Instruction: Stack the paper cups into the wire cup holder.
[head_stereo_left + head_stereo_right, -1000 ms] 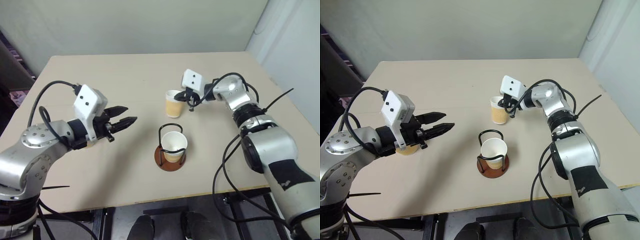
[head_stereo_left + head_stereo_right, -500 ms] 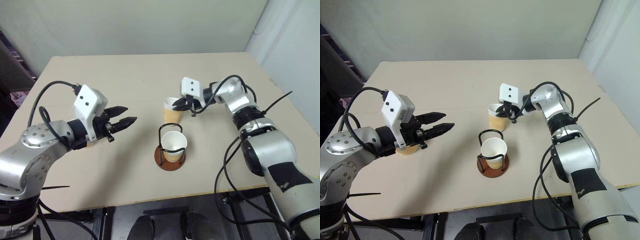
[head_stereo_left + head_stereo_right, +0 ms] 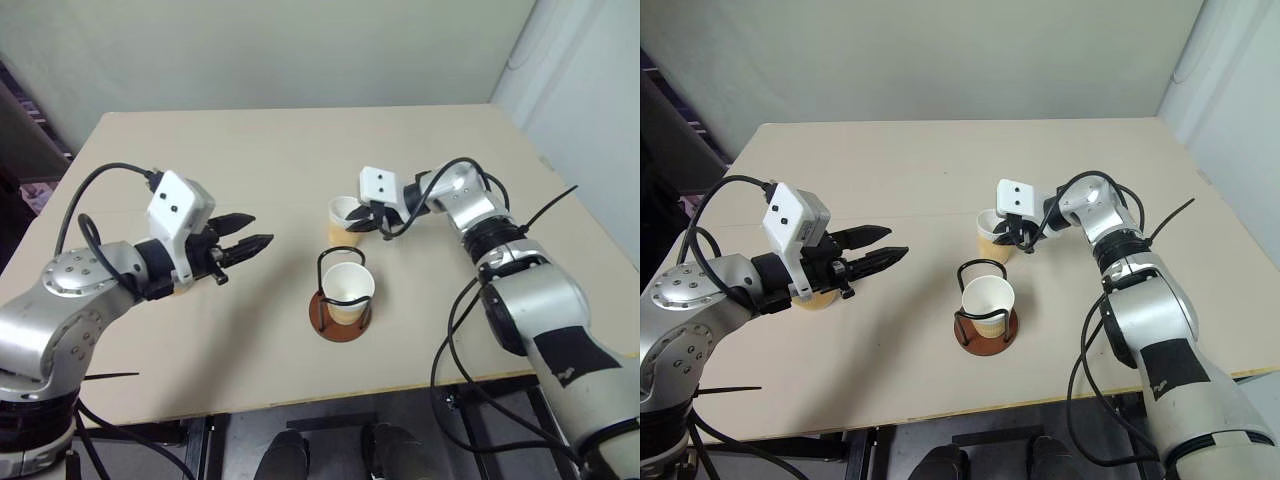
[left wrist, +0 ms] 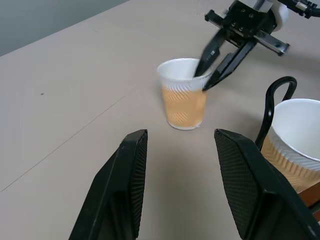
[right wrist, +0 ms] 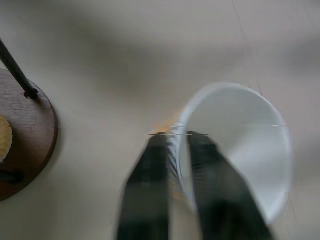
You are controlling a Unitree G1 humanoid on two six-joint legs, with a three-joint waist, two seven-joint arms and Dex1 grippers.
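A beige desk point(image 3: 300, 150) stands against a pale greenish wall point(image 3: 260, 50). A white panel point(image 3: 590, 90) rises past its right edge; dark floor lies below the near edge.

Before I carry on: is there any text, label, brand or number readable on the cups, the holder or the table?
None to read.
Cup pinched at its rim by the right gripper: plain ribbed tan wall, no print.
Cup in the holder: plain, no print.
Holder base and wire: no marking.
Table: bare, no labels.
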